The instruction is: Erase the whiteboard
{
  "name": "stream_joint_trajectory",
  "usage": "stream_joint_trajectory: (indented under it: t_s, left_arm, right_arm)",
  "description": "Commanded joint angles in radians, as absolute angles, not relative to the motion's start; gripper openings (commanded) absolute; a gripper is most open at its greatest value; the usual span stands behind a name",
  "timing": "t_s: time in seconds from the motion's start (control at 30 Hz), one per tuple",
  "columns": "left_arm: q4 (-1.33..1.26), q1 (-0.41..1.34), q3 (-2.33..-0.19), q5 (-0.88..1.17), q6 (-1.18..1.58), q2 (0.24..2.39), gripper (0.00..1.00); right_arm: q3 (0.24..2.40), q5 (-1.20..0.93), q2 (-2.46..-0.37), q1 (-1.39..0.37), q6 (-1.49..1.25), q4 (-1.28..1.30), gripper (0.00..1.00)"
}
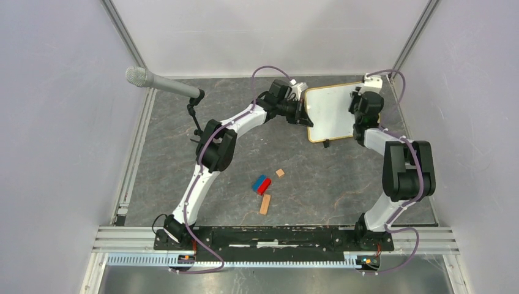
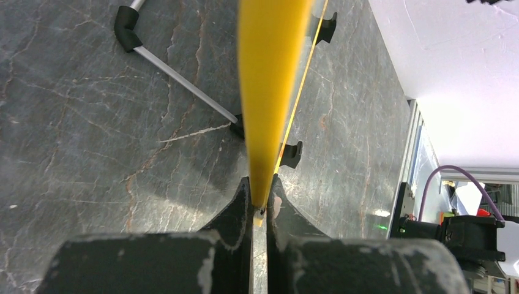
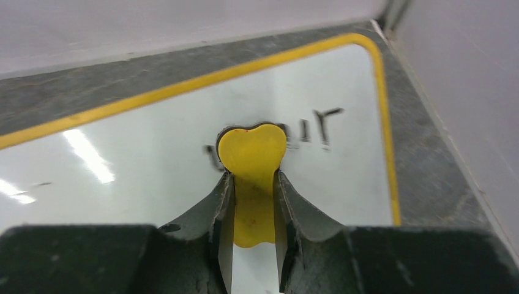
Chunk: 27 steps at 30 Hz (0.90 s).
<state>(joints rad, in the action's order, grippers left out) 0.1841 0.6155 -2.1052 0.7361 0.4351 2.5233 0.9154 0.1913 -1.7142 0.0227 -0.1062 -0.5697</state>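
Note:
The whiteboard [image 1: 330, 113] lies at the far right of the table, white with a thin yellow-tan frame. My left gripper [image 1: 301, 111] is shut on its left edge; in the left wrist view the yellow frame edge [image 2: 272, 92] runs up from between the jaws of that gripper [image 2: 260, 199]. My right gripper [image 1: 358, 113] hangs over the board's right part. In the right wrist view that gripper [image 3: 252, 180] is shut on a small yellow eraser [image 3: 252, 150] pressed toward the whiteboard [image 3: 153, 159]. Dark smeared writing [image 3: 321, 125] shows beside the eraser.
A grey microphone [image 1: 162, 84] on a stand reaches in from the far left. Mid-table lie a blue-and-red block [image 1: 261, 184], a small tan block [image 1: 280, 173] and a longer orange block [image 1: 265, 204]. White walls close in the back and both sides.

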Motion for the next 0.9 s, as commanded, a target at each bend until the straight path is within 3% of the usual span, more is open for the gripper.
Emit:
stream_joint_trajectory:
  t_s: [0.0, 0.47, 0.63, 0.87]
  left_arm:
    - [0.317, 0.602, -2.144, 0.670, 0.341, 2.574, 0.02]
    - [0.341, 0.600, -2.180, 0.719, 0.348, 2.604, 0.02]
    - [0.360, 0.600, -2.224, 0.747, 0.359, 2.630, 0.02]
    - [0.373, 0.601, -2.241, 0.773, 0.360, 2.644, 0.02]
  right_arm:
    - [1.011, 0.074, -1.762, -0.042, -0.109, -0.595, 0.09]
    - [1.121, 0.075, -1.885, 0.171, -0.256, -0.474, 0.08]
    - [1.154, 0.013, -1.877, 0.136, -0.192, -0.454, 0.08]
    - [1.220, 0.040, -1.855, -0.045, -0.086, -0.411, 0.09]
